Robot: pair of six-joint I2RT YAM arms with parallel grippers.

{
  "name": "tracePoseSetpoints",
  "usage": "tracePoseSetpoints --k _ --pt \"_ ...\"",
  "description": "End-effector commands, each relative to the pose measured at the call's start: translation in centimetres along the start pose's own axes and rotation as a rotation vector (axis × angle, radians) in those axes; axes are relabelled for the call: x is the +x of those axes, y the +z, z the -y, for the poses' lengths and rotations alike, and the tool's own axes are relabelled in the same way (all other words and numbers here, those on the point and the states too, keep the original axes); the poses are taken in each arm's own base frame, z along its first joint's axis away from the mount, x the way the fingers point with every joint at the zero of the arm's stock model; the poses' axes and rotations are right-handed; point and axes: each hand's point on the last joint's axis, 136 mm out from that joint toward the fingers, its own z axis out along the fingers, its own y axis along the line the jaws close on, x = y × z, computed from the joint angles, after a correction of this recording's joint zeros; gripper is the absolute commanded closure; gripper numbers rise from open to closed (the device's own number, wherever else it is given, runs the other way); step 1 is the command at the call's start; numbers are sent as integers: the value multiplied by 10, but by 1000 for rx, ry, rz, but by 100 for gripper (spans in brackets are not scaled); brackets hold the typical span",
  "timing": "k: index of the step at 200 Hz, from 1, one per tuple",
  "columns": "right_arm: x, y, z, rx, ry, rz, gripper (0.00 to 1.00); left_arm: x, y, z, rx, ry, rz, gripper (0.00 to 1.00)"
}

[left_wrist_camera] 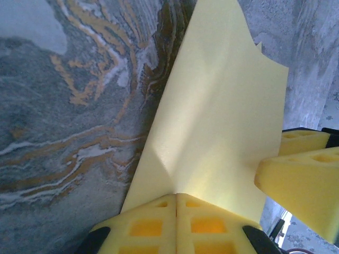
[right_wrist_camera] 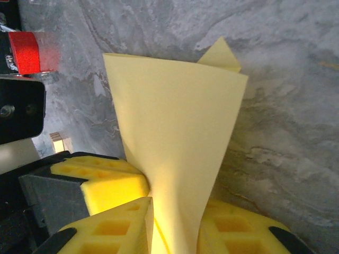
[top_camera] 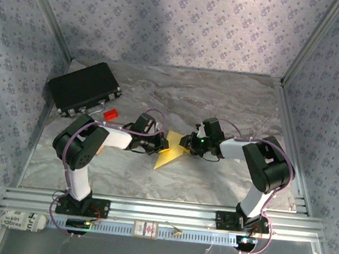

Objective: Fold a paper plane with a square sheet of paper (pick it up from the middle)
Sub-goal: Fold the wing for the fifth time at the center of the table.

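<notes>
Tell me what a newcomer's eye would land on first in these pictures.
The bright yellow sheet of paper stands out at the middle of the grey marbled table. The left gripper is shut on it, and the right gripper has a finger either side of it. A black case and a small red block lie far left.

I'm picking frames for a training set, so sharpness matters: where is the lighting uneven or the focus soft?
Top external view: a dark shadow falls on the patterned back wall. Left wrist view: the thin yellow square sheet of paper carries a soft shadow band; the right gripper's yellow fingers look soft. Right wrist view: the small red block is blurred.
</notes>
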Motion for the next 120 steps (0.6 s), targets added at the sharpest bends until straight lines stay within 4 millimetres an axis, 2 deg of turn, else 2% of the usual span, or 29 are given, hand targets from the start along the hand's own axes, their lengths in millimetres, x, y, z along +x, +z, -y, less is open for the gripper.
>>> tracePoseSetpoints --k 1,21,46,61,96,120 --pt "-3 1 1 2 -6 -20 77 20 4 -35 -101 -43 -55 93" --pt "-5 -1 2 2 2 -9 85 19 3 -33 -94 -39 -52 93" --pt "-6 -4 0 -12 13 2 93 15 -1 -20 -58 -14 -40 91" --pt "-6 -5 -4 -33 24 10 96 12 -5 -7 -29 14 -30 85" --pt "-9 -13 -9 -42 78 52 99 3 -26 15 -27 107 41 63" --pt "-14 -20 -13 -43 114 86 99 5 -42 16 -111 215 78 59"
